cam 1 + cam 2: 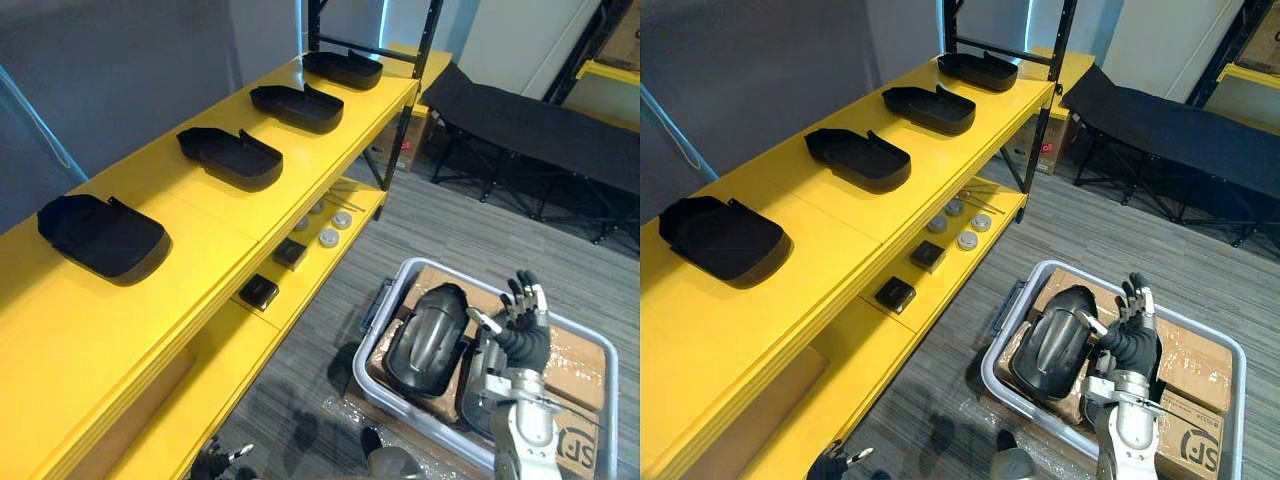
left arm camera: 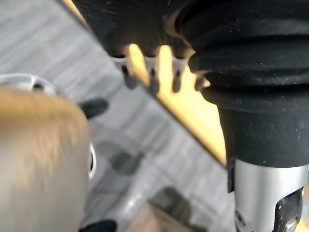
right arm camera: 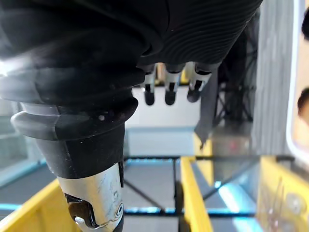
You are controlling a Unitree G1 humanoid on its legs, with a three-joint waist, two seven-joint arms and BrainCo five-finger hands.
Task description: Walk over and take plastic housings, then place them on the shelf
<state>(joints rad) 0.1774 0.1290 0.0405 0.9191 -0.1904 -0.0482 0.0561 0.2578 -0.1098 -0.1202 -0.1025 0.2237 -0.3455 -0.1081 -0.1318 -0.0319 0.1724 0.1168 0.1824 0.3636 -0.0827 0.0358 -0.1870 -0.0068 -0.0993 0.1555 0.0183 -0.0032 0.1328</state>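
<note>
Several black plastic housings lie in a row on the top board of the yellow shelf [image 1: 200, 225]; the nearest one [image 1: 105, 238] is at the left, another [image 1: 232, 158] sits further along. On the floor at the lower right, a grey bin [image 1: 437, 264] holds a dark glossy housing [image 1: 430, 340] on cardboard boxes [image 1: 575, 365]. My right hand [image 1: 520, 335] hovers over the bin just right of that housing, open, with its straight fingers [image 3: 166, 89] holding nothing. A second housing [image 1: 472, 380] is partly hidden behind it. My left hand [image 1: 225, 460] hangs low by the shelf's foot, fingers [image 2: 152, 77] relaxed and empty.
The shelf's lower board carries two small black boxes [image 1: 259, 291] and several round grey discs [image 1: 330, 237]. A black folding cot [image 1: 540, 125] stands at the back right. Grey carpet [image 1: 470, 230] lies between the shelf and the bin.
</note>
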